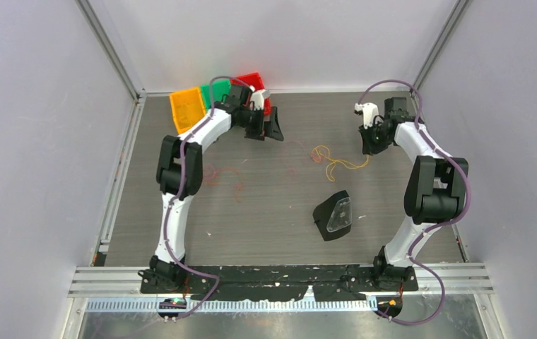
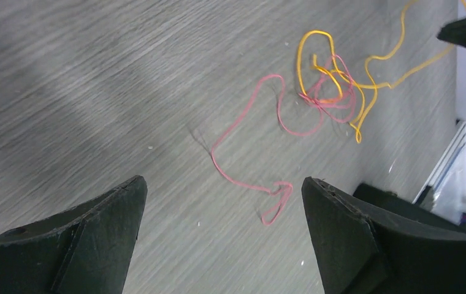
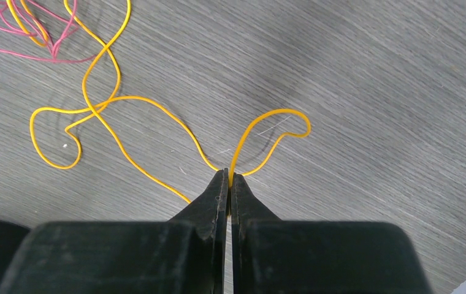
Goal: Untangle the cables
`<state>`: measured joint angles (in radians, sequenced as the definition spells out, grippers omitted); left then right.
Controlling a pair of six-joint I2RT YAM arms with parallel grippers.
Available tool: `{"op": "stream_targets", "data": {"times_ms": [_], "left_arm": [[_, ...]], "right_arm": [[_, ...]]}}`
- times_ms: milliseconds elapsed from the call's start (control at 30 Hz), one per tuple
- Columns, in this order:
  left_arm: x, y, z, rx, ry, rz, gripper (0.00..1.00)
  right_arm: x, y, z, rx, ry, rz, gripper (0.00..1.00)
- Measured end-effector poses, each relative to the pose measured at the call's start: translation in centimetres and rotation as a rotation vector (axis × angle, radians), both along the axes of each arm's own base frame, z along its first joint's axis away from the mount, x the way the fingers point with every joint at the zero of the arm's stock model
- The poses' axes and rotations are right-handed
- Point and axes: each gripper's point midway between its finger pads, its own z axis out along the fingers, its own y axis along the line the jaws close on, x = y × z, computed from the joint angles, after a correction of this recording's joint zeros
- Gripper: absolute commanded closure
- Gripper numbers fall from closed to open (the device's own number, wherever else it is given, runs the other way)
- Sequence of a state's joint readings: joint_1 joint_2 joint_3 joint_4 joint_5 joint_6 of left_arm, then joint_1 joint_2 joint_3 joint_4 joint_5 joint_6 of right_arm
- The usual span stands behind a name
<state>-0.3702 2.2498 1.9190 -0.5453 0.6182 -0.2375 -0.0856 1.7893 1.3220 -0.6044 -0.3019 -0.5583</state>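
- Grey wood-grain surface (image 1: 280,212) fills the floor of a white-walled enclosure, with both arm bases bolted along its near edge.
- At the far left corner sit three small bins side by side: an orange bin (image 1: 186,109), a green bin (image 1: 216,90) and a red bin (image 1: 255,83).
- The left arm (image 1: 181,169) reaches toward the far side, its wrist just in front of those bins.
- The left jaws stand wide apart and hold nothing; in the left wrist view bare surface shows between the two dark fingers.
- A pink cable (image 2: 249,122) lies loose on the surface ahead of the left jaws. One end forms a small loop in the gap between the fingers, and the strand winds away toward a knot.
- At that knot the pink cable crosses and mixes with the loops of a yellow cable (image 2: 335,79).
- The yellow cable (image 1: 333,161) lies near the middle of the far half of the surface, between the two wrists.
- The right arm (image 1: 432,183) bends in from the right side toward the cable.
- The right jaws are pressed together on the yellow cable (image 3: 105,104). The strand enters the tips and curls out to either side, one short hook to the right and long curves to the left.
- Those long curves run back to the pink cable (image 3: 10,37) at the upper left of the right wrist view.
- A black object with a clear face (image 1: 334,215) rests alone on the surface nearer the bases, apart from both cables.
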Motion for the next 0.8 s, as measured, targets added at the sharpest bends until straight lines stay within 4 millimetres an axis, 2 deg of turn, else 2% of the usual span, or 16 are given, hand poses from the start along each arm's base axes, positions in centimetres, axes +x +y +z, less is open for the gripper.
{"op": "stream_targets", "data": {"times_ms": [100,200,300,500,533,633,667,733,800], "left_arm": [[0.4,-1.1,-3.1,-0.023,0.111,0.071,0.01],[0.3,-2.3,-4.8,-0.052,0.181,0.102,0.02],[0.7,-4.1,-4.3,-0.131,0.201,0.101,0.12],[-0.1,-6.9,-4.9,-0.223,0.268,0.069,0.43],[-0.4,-7.4,-5.1,-0.232,0.280,0.060,0.53],[-1.3,-8.5,-5.3,-0.249,0.305,0.037,0.97],[-1.4,-8.5,-5.4,-0.249,0.304,0.028,1.00],[-1.9,-8.6,-5.3,-0.247,0.294,0.002,1.00],[-2.5,-7.4,-5.0,-0.232,0.284,0.001,1.00]], "right_arm": [[0.3,0.1,0.5,0.010,-0.005,-0.007,0.95],[0.8,0.2,1.3,0.018,-0.022,-0.010,0.95],[1.1,0.3,1.8,0.025,-0.032,-0.016,0.95],[1.9,0.3,2.6,0.032,-0.047,-0.024,0.95],[2.0,0.3,2.5,0.032,-0.048,-0.025,0.95],[2.1,0.3,2.2,0.033,-0.037,-0.025,0.95],[2.1,0.3,2.2,0.032,-0.035,-0.025,0.95],[2.0,0.2,1.9,0.026,-0.026,-0.025,0.95],[1.9,0.0,1.7,0.013,-0.019,-0.022,0.95]]}}
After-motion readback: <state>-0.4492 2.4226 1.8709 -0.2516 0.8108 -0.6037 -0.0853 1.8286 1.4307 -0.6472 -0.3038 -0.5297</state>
